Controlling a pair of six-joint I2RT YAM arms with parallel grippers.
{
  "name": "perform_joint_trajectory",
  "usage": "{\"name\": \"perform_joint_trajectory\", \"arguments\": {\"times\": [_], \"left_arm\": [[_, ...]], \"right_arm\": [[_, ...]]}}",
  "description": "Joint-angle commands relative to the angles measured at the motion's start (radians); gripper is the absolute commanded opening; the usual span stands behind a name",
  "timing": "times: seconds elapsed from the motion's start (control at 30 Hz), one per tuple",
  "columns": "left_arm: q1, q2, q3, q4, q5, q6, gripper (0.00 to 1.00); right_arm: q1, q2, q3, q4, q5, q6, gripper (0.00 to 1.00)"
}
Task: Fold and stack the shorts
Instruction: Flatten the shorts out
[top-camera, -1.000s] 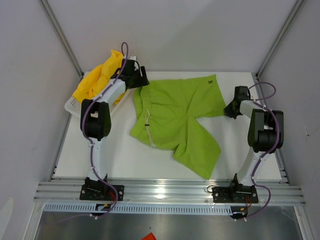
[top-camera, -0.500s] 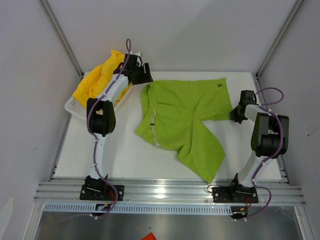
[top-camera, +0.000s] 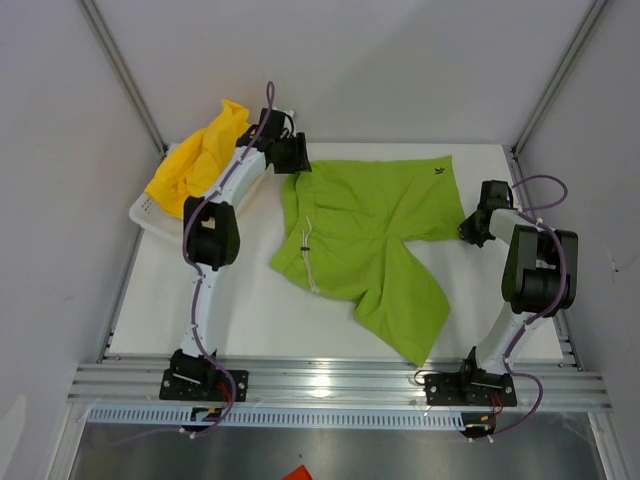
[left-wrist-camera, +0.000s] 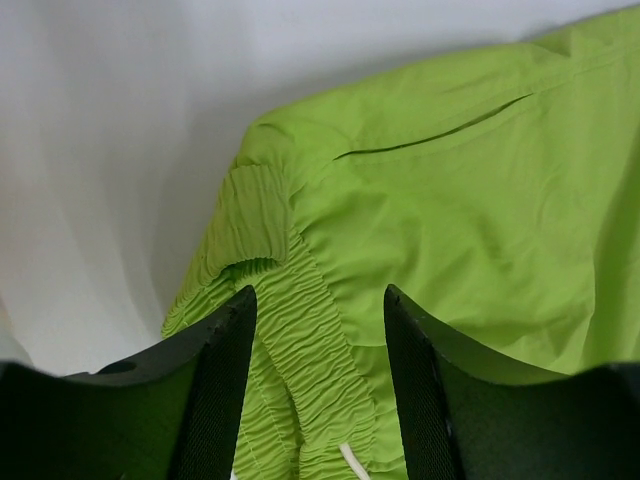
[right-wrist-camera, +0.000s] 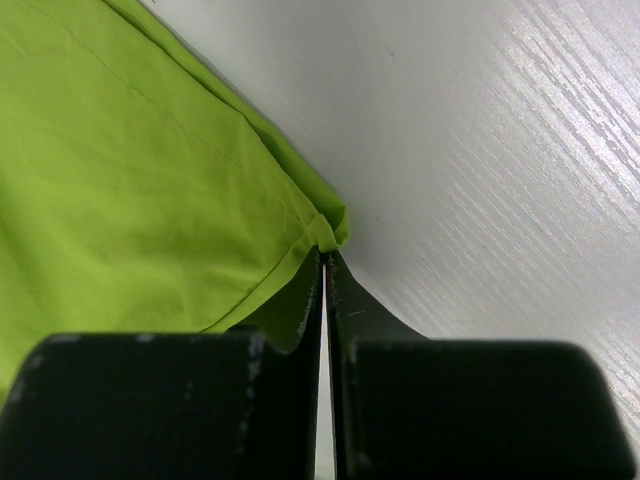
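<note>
The lime green shorts (top-camera: 365, 240) lie spread on the white table, waistband to the left, one leg towards the front. My left gripper (top-camera: 295, 155) hovers over the far waistband corner. In the left wrist view it (left-wrist-camera: 318, 292) stands open, with the ruched waistband (left-wrist-camera: 310, 340) and white drawstring (left-wrist-camera: 352, 462) between its fingers and a gap on each side. My right gripper (top-camera: 470, 228) is at the right leg's hem; in its wrist view it (right-wrist-camera: 325, 252) is shut on the hem corner of the green shorts (right-wrist-camera: 150, 180). The yellow shorts (top-camera: 195, 160) are heaped in the basket.
A white mesh basket (top-camera: 145, 208) sits at the table's far left corner under the yellow shorts. Bare table (top-camera: 240, 300) lies in front of the green shorts. Grey walls and metal frame posts enclose the table on three sides.
The right gripper pulled the right leg's hem to the right, shifting the green shorts. The left gripper moved right to the waistband corner, and its jaws have narrowed.
</note>
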Motion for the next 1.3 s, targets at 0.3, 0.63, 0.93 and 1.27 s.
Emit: {"name": "perform_joint_trajectory", "arguments": {"times": [0.3,0.63,0.93,1.27], "left_arm": [[0.017,0.104,0.143,-0.05,-0.01,-0.017,0.55],[0.04,0.137,0.14,0.025,0.014,-0.057,0.35],[0.06,0.127,0.108,0.102,-0.001,-0.111,0.0],[0.155,0.068,0.029,0.2,0.163,-0.251,0.0]], "right_arm": [[0.004,-0.06,-0.009,0.027,-0.003,0.002,0.0],[0.005,-0.066,-0.015,0.034,-0.01,0.001,0.0],[0.005,-0.077,-0.044,0.039,-0.018,0.013,0.0],[-0.025,-0.124,-0.109,0.024,0.023,0.007,0.0]]}}
